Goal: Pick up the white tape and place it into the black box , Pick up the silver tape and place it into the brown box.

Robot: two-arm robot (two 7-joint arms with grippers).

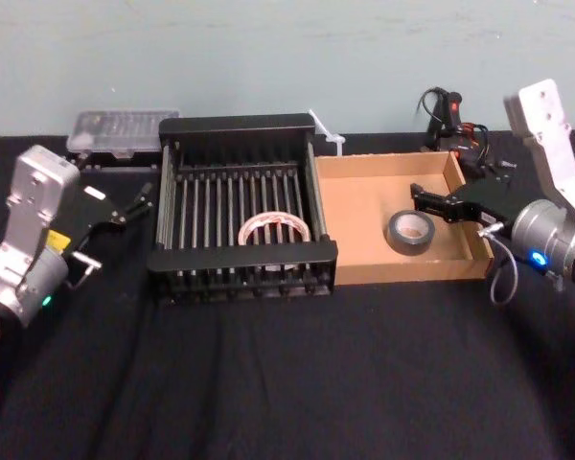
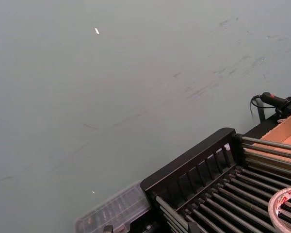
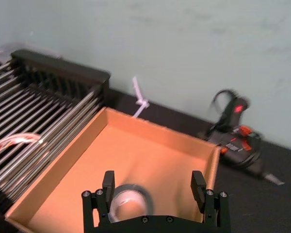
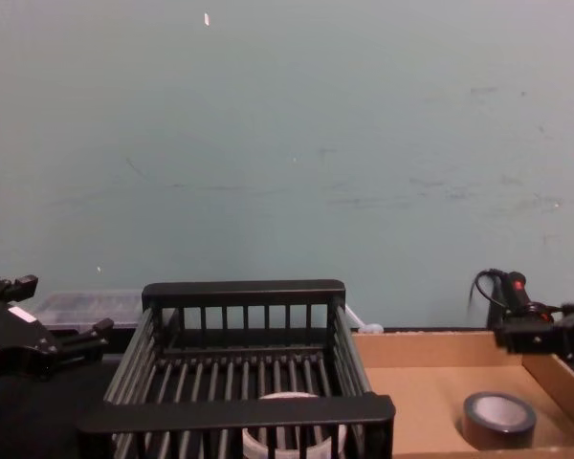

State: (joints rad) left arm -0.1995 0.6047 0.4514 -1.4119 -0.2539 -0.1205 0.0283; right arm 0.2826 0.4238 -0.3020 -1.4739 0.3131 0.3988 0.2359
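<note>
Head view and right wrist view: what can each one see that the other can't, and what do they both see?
The head view adds the left claw, open beside the black box, and a clear case by the wall. The right wrist view adds a look from behind the right claw: it is open wide above the silver tape, not holding it. Both show the white tape in the black box and the silver tape in the brown box.

- Head view: high, looking down and forward over black box [image 1: 240, 255] and brown box [image 1: 359, 206].
- Chest view: low, facing the far wall [image 4: 287, 143] (same two boxes, side-on).
- Left wrist view: near the black box's far left corner.
- Right wrist view: close above the brown box.
</note>
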